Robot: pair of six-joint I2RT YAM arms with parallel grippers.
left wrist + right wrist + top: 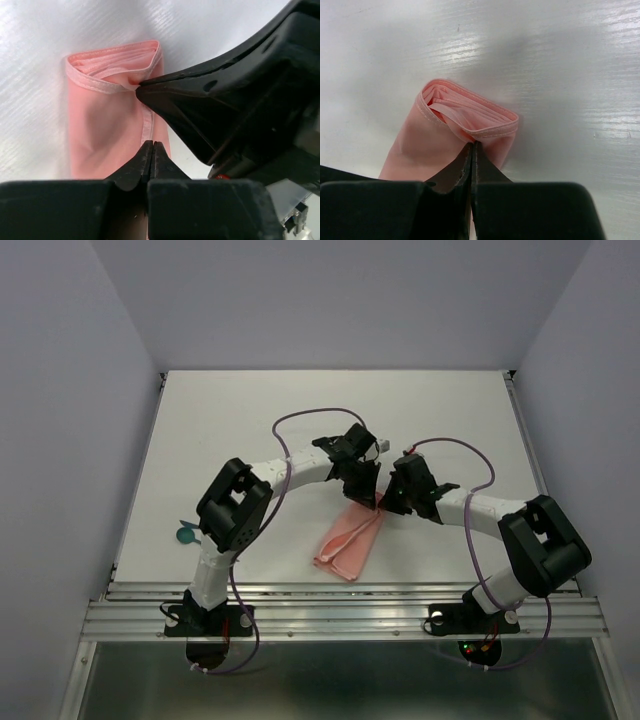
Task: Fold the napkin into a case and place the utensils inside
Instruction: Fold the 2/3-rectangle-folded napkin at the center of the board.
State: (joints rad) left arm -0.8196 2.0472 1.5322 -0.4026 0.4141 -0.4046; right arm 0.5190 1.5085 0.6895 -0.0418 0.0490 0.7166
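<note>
With the case (352,540) lying between both tools, its mouth hem pinched at the tips of the closed right gripper (471,146) and a side hem seemingly nipped by the closed left gripper (152,146), the folds could be dragged apart should either be raised unevenly.

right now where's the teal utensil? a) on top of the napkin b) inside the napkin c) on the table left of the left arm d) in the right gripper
c: the utensil lies on the table beside the left arm, well apart from the napkin at centre.
</note>
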